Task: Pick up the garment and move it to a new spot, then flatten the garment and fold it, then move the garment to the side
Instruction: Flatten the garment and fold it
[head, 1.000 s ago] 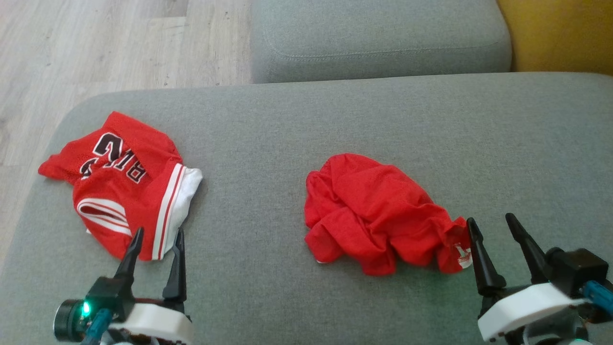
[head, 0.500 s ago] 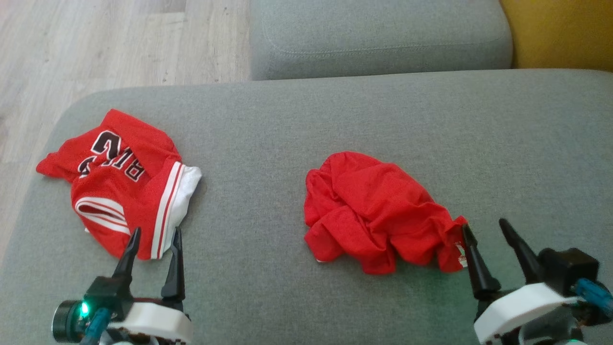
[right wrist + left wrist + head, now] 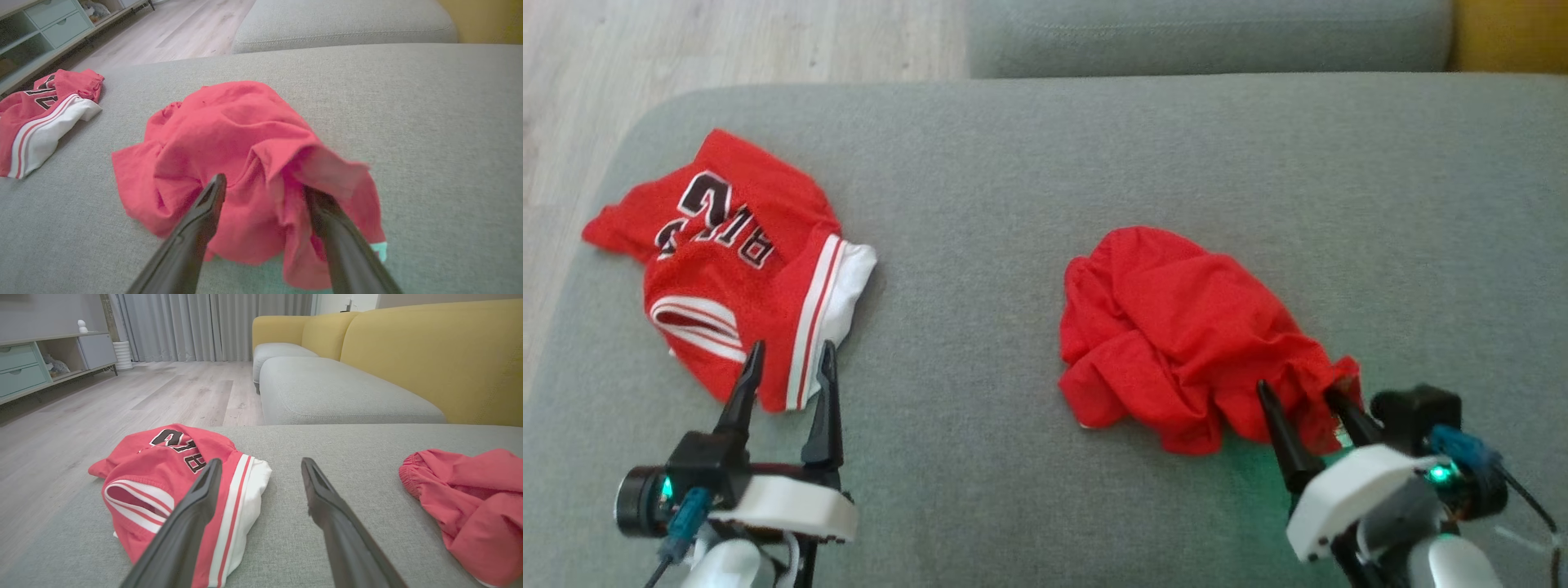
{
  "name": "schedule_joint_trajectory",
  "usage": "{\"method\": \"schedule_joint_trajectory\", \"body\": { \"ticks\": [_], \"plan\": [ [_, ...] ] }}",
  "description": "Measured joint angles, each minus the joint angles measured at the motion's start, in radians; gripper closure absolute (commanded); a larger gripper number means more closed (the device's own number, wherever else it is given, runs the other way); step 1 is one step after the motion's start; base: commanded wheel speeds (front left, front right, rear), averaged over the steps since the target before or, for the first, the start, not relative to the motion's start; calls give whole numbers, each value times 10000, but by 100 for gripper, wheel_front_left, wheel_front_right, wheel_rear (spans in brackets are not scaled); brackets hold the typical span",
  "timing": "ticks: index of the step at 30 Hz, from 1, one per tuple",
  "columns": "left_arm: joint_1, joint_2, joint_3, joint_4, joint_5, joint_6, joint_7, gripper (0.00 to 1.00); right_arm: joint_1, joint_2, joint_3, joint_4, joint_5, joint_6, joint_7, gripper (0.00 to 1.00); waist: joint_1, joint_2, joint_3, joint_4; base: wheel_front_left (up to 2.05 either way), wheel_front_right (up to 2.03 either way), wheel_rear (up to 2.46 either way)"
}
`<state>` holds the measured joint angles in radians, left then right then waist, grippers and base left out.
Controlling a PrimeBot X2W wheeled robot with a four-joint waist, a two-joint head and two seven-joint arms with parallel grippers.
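Observation:
The garment (image 3: 1176, 327) is a crumpled plain red heap right of centre on the grey sofa seat (image 3: 1013, 204). It also shows in the right wrist view (image 3: 229, 122) and at the right edge of the left wrist view (image 3: 470, 490). My right gripper (image 3: 1296, 390) is open at the heap's near right edge. Its fingers straddle a fold of the cloth (image 3: 265, 183), and the right finger's tip is partly covered by a raised flap. My left gripper (image 3: 792, 345) hangs open and holds nothing (image 3: 260, 460), just short of the jersey's near edge.
A red jersey (image 3: 727, 269) with black lettering and white stripes lies at the seat's left end, near the edge above the wooden floor (image 3: 686, 41). A second grey cushion (image 3: 1176, 33) lies beyond. A yellow backrest (image 3: 429, 347) runs along the right.
The head camera has tilted down, shifting the whole picture. My right gripper has moved down and left from beside the heap into its near edge, so cloth now lies between the fingers. The left gripper is unchanged.

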<state>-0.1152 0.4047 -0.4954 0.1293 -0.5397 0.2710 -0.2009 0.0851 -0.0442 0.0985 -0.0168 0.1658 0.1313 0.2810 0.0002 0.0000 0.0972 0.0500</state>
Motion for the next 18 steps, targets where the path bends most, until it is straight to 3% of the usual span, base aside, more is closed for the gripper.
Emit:
{"method": "schedule_joint_trajectory", "body": {
  "ticks": [1,6,10,15,18],
  "plan": [
    [-41,-40,-8,38,0,-12,-40,0,-120,0,40,69,2,0,59,100,0,0,36,47,0,0,0],
    [-43,-125,-58,270,0,-42,-117,0,-193,-6,744,-81,86,0,184,100,0,0,83,208,0,0,0],
    [-44,-186,-123,334,0,-73,-136,0,-460,-25,2157,-765,485,0,286,100,-1,0,33,223,0,0,0],
    [-44,-270,-169,512,0,-75,-205,0,-1900,-48,4197,-1716,1275,0,211,100,-2,0,-68,194,0,0,0],
    [-44,-324,-171,541,0,-75,-219,0,-3019,-65,4773,-2123,1511,0,-125,100,-2,0,-104,159,0,0,0]
  ]
}}
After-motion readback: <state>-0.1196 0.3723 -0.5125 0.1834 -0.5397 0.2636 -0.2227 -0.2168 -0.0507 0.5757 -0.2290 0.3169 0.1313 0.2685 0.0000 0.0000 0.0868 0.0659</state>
